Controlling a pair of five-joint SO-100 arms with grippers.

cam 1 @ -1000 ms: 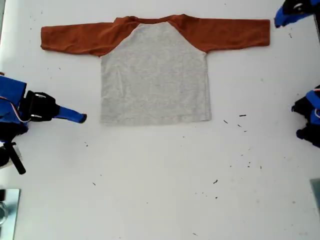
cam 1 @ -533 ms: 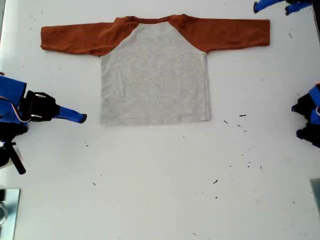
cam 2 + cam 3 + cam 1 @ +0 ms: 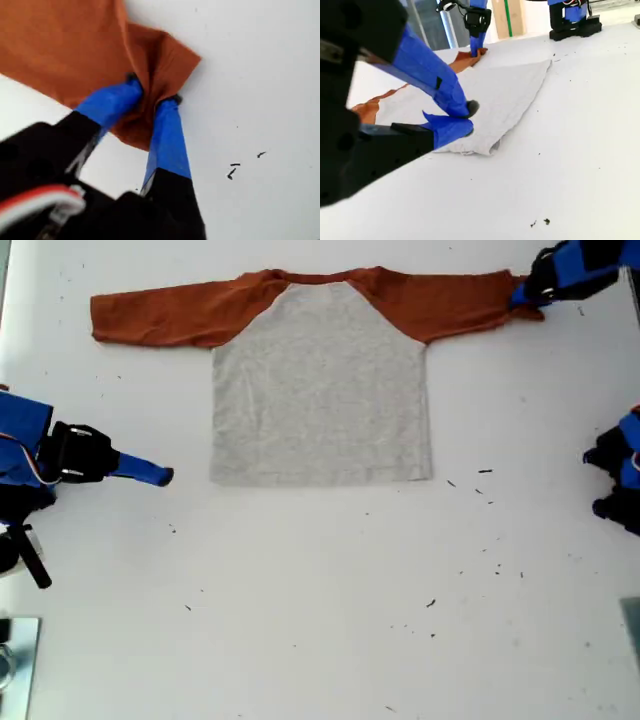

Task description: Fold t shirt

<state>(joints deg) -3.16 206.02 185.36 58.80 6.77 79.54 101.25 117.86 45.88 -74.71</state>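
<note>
The t shirt (image 3: 320, 380) lies flat on the white table (image 3: 320, 620), plain grey body up, rust-orange sleeves spread sideways; no logo shows. My first gripper (image 3: 525, 295) is at the exterior view's upper right, shut on the cuff of the sleeve (image 3: 165, 60) there, and the cloth bunches between its blue fingers (image 3: 167, 135). My second gripper (image 3: 160, 475) hovers by the exterior view's left edge, just off the shirt's lower hem corner (image 3: 485, 145). Its fingertips (image 3: 465, 127) are together with nothing between them.
A blue and black arm part (image 3: 618, 480) sits at the exterior view's right edge. Dark specks (image 3: 485, 472) dot the table below and right of the shirt in that view. A metal plate (image 3: 15, 660) lies at the exterior view's lower left corner.
My first gripper came down onto the sleeve cuff and shut on it. The whole shirt slid slightly toward the exterior view's right, and that cuff crumpled. My second gripper stayed still.
</note>
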